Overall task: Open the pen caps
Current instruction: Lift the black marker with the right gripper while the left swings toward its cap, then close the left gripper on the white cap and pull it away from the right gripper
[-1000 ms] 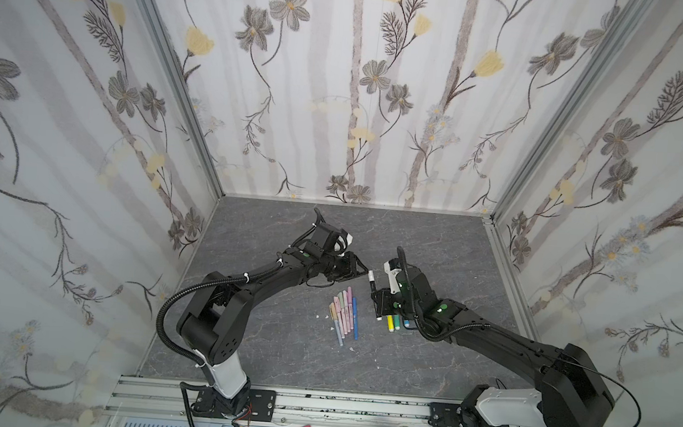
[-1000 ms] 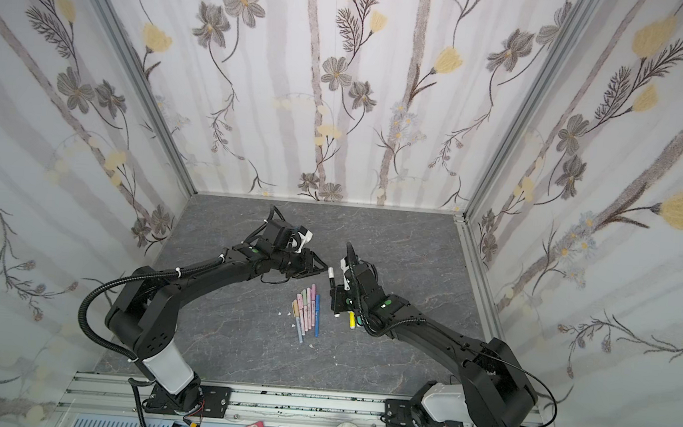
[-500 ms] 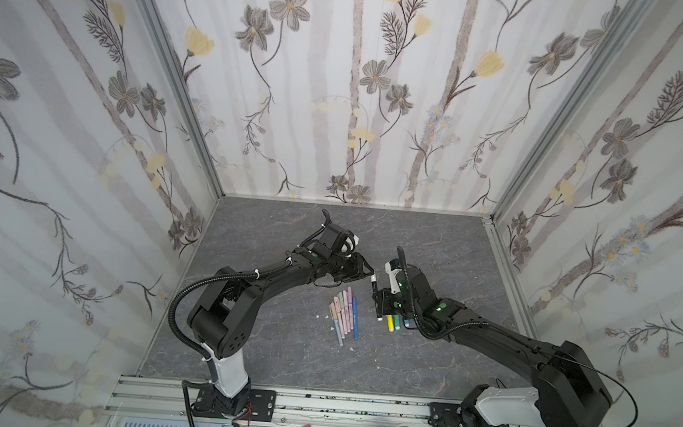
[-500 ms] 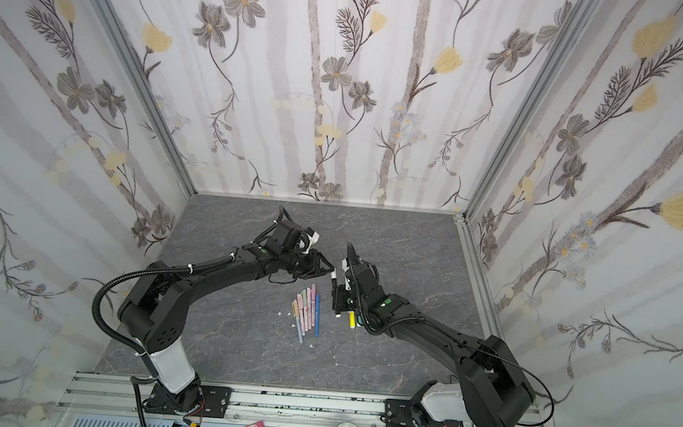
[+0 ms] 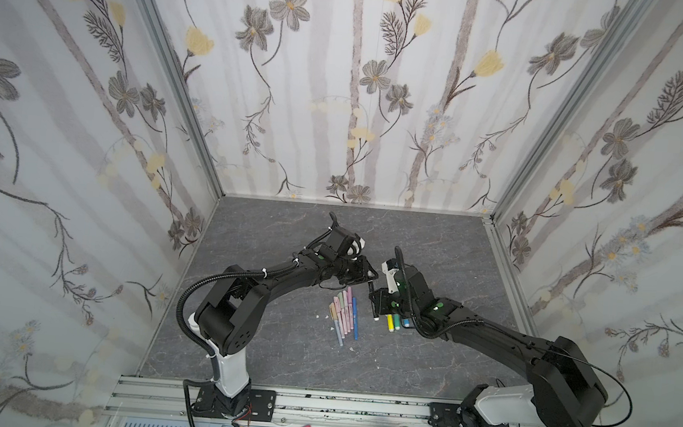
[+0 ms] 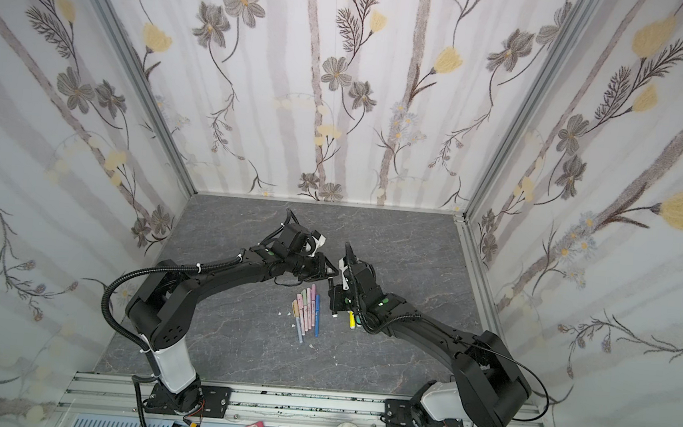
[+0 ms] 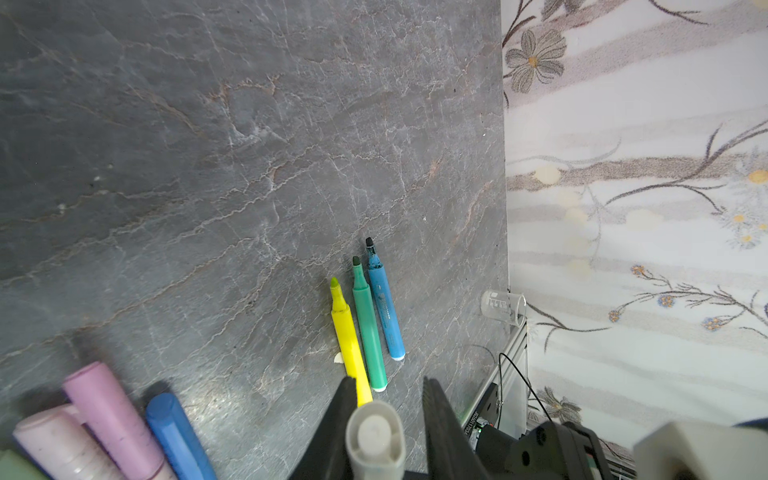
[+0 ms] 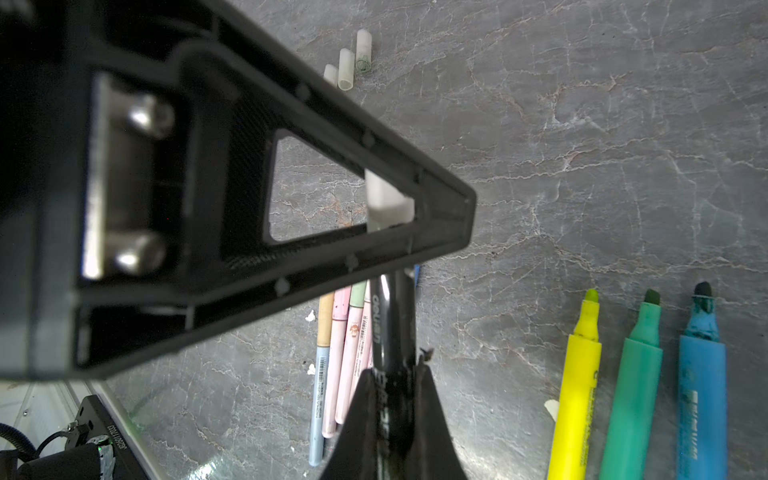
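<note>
Pale wallpaper (image 5: 340,97) with grey and yellow flowers closes 3 sides of the cell. The table (image 5: 278,355) is dark grey with a veined stone pattern, flat and uncluttered apart from the pens.

The 2 arms meet near its middle. The right gripper (image 8: 392,376) is clamped on the barrel of a black pen (image 8: 392,324), held above the table. The left gripper (image 7: 388,384) has its jaws on either side of that pen's pale cap (image 7: 376,436), 1 jaw against it and a sliver showing by the other, so I cannot tell whether it grips.

Judging by the layout, the job is under halfway. 3 bare pens (image 7: 368,328), yellow, green and blue, lie side by side with tips exposed. 3 loose caps (image 8: 345,68) sit together well apart from them. A row of capped pens (image 5: 344,310), mostly pastel, lies waiting just beside the grippers.
</note>
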`<state>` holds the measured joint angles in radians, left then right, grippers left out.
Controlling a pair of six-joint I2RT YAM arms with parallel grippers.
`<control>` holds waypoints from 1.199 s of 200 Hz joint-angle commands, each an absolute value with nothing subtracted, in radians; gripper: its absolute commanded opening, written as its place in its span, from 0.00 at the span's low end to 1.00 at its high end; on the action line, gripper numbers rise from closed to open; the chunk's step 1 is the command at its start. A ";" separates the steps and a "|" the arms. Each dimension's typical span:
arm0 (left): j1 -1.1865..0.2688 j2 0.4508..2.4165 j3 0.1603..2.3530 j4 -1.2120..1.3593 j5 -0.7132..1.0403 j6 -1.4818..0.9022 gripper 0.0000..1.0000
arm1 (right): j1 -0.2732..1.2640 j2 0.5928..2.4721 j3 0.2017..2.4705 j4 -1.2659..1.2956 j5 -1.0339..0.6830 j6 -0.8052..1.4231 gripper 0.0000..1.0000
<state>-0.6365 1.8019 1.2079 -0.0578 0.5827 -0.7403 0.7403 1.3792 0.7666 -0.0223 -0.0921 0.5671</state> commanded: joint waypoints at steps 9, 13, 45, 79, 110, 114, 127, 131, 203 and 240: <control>-0.637 1.805 1.215 -0.038 0.579 -0.738 0.23 | 0.741 1.380 0.773 0.014 -0.100 0.564 0.00; -0.637 1.805 1.215 -0.038 0.577 -0.738 0.23 | 0.741 1.381 0.773 0.012 -0.100 0.564 0.00; -0.637 1.807 1.214 -0.033 0.572 -0.741 0.16 | 0.740 1.379 0.769 0.012 -0.101 0.565 0.00; -0.637 1.808 1.215 -0.031 0.576 -0.741 0.00 | 0.740 1.378 0.769 0.018 -0.104 0.568 0.00; -0.637 1.809 1.215 -0.028 0.574 -0.744 0.00 | 0.740 1.376 0.761 0.031 -0.109 0.572 0.15; -0.637 1.809 1.216 -0.027 0.574 -0.744 0.00 | 0.739 1.374 0.761 0.035 -0.109 0.572 0.19; -0.638 1.808 1.213 -0.022 0.575 -0.747 0.00 | 0.739 1.373 0.761 0.041 -0.113 0.572 0.26; -0.637 1.808 1.212 -0.020 0.575 -0.748 0.00 | 0.741 1.372 0.761 0.043 -0.114 0.574 0.28; -0.637 1.800 1.201 -0.006 0.589 -0.759 0.00 | 0.730 1.427 0.774 0.073 -0.130 0.568 0.26; -0.636 1.794 1.216 -0.021 0.585 -0.751 0.00 | 0.727 1.453 0.790 0.075 -0.140 0.567 0.07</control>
